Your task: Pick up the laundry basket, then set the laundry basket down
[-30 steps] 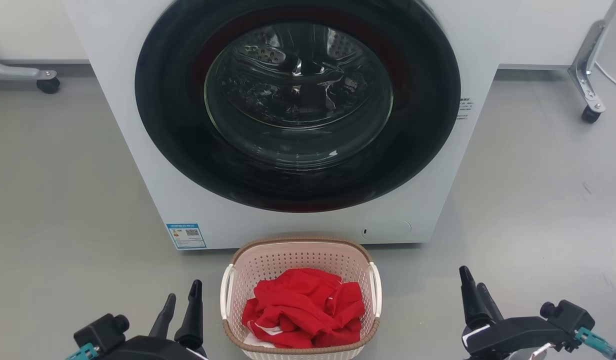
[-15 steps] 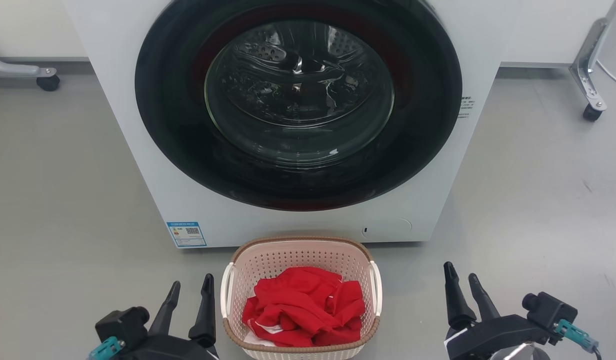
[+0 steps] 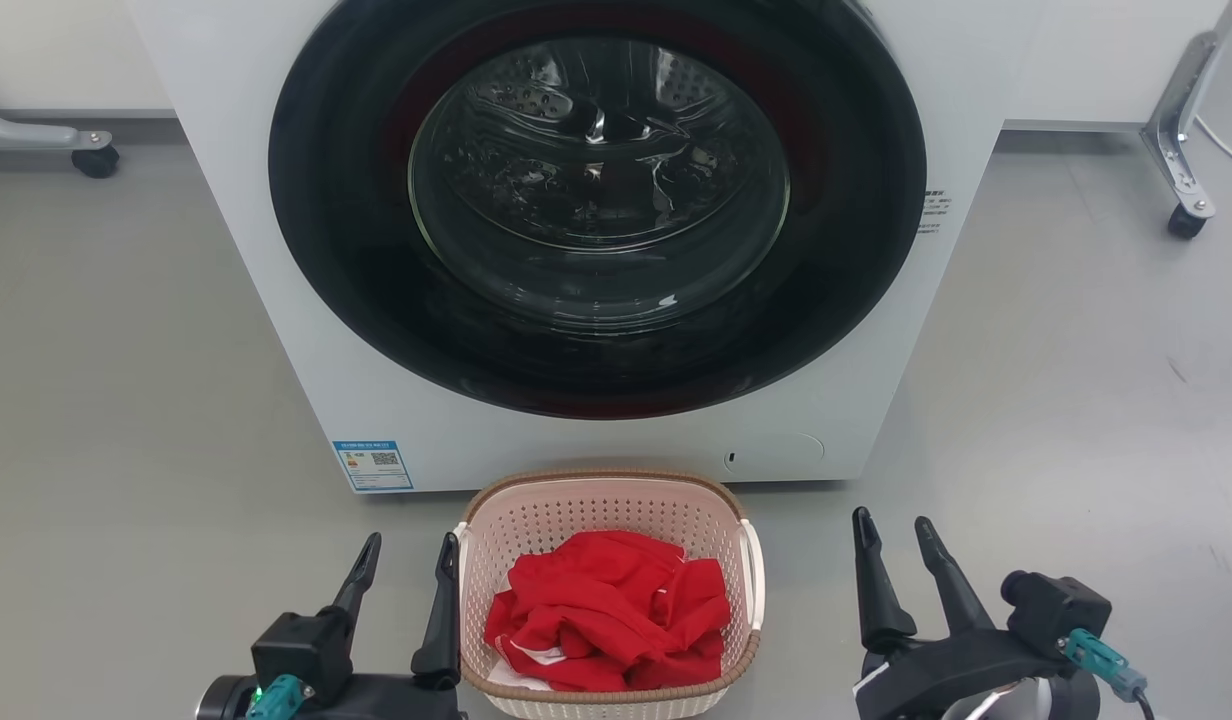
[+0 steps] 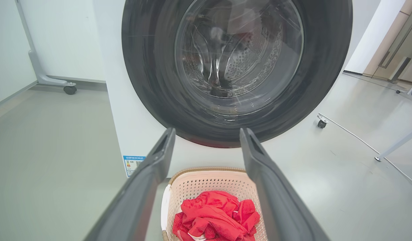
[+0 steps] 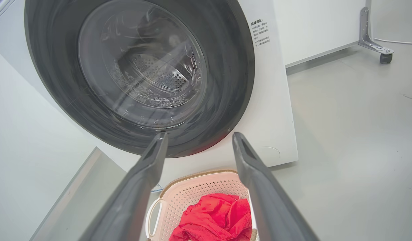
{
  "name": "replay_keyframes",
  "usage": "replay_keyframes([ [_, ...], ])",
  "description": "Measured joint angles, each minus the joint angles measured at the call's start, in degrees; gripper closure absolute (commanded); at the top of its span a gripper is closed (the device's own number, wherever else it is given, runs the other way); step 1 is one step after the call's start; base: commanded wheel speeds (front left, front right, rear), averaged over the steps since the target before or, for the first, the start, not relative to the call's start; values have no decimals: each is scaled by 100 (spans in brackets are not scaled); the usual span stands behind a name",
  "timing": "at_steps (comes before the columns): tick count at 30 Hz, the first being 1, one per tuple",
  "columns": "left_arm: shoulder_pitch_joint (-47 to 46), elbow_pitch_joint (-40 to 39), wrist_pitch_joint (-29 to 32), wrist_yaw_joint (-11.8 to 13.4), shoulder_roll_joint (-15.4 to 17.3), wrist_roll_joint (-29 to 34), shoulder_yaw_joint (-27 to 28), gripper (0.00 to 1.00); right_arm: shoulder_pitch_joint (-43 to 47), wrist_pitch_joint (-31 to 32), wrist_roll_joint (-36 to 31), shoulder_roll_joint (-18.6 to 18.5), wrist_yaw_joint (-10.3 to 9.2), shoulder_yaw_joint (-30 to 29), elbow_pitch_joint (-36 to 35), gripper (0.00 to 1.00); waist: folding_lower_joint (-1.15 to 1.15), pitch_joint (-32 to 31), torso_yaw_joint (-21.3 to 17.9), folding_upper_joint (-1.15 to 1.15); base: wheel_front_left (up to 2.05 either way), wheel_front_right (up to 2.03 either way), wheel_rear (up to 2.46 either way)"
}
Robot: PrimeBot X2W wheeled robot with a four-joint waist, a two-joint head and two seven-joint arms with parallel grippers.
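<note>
The left end effector [image 3: 411, 545] and right end effector [image 3: 891, 520] both point forward, jaws spread apart.

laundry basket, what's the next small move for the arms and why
Probably swing the right end effector inward to the right handle of the laundry basket: it is open with bare floor between them, while the open left end effector sits beside the left handle.

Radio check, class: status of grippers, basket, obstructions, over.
Left gripper open, beside laundry basket's left side. Right gripper open, apart from it. Basket on floor, red cloth inside. Washing machine close behind.
</note>
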Motion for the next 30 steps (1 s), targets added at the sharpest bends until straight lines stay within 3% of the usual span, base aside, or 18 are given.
replay_keyframes([
  [19, 0, -100, -388, 265, 1, 1550, -276, 0, -122, -401, -1434, -13, -257, 441, -102, 0, 0, 21, -1, 0, 0, 0, 0],
  [30, 4, -100, -388, 266, -8, 1558, -244, 0, -95, -402, -1460, -12, -258, 339, -36, 0, 0, -31, 0, 0, 0, 0, 0],
])
